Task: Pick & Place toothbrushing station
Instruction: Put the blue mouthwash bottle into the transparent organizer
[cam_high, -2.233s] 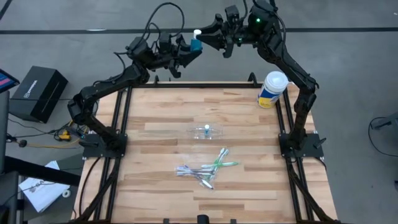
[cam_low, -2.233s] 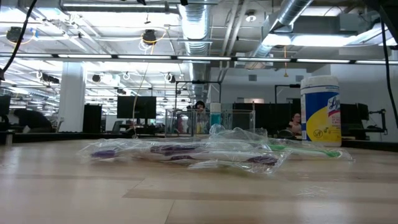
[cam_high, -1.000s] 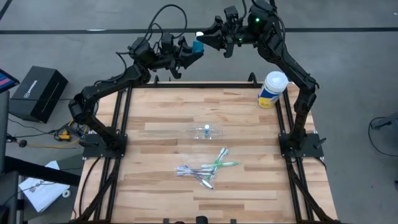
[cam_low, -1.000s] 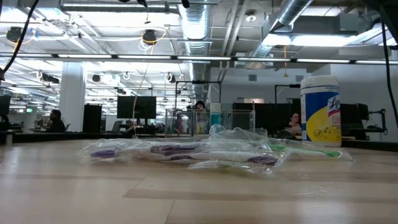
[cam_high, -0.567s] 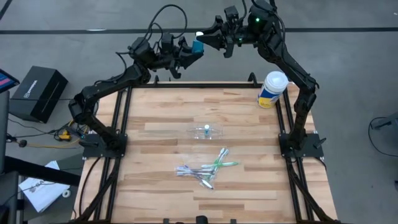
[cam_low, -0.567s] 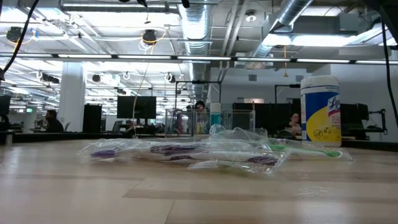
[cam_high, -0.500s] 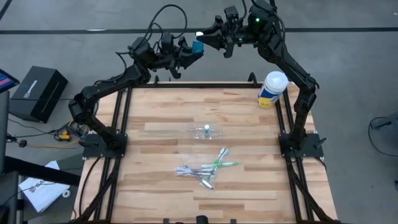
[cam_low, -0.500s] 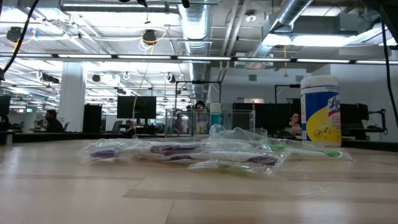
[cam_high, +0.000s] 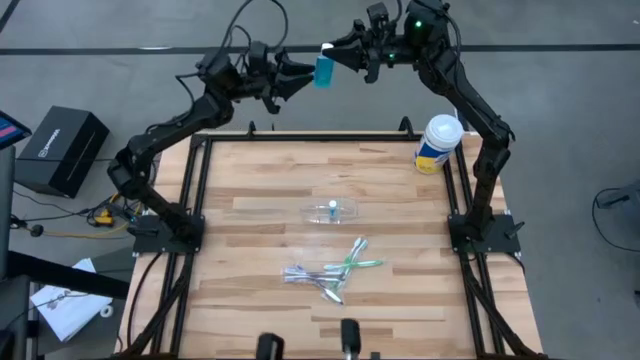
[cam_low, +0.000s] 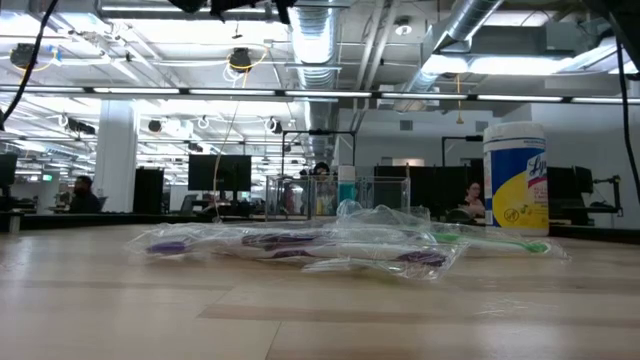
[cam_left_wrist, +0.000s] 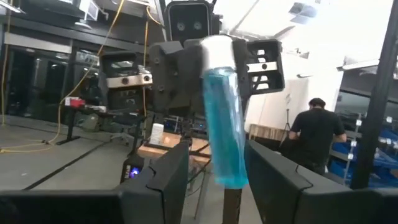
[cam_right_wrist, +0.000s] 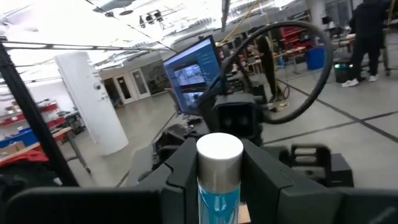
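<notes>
Our right hand (cam_high: 335, 55) clamps blue tube (cam_high: 325, 68) by cap end, high beyond counter (cam_high: 250, 200) rear edge. Left hand (cam_high: 298, 77) apart just beside tube, likely mid-air handover. Toothbrushes (cam_high: 325, 275) and clear cup (cam_high: 332, 211) on counter.

Both grippers are raised beyond the table's far edge, so the wooden tabletop (cam_high: 250, 240) lies open. A clear plastic cup (cam_high: 331, 211), bagged toothbrushes (cam_high: 330, 273) and a white-lidded yellow-and-blue canister (cam_high: 437, 144) stand in the way.
</notes>
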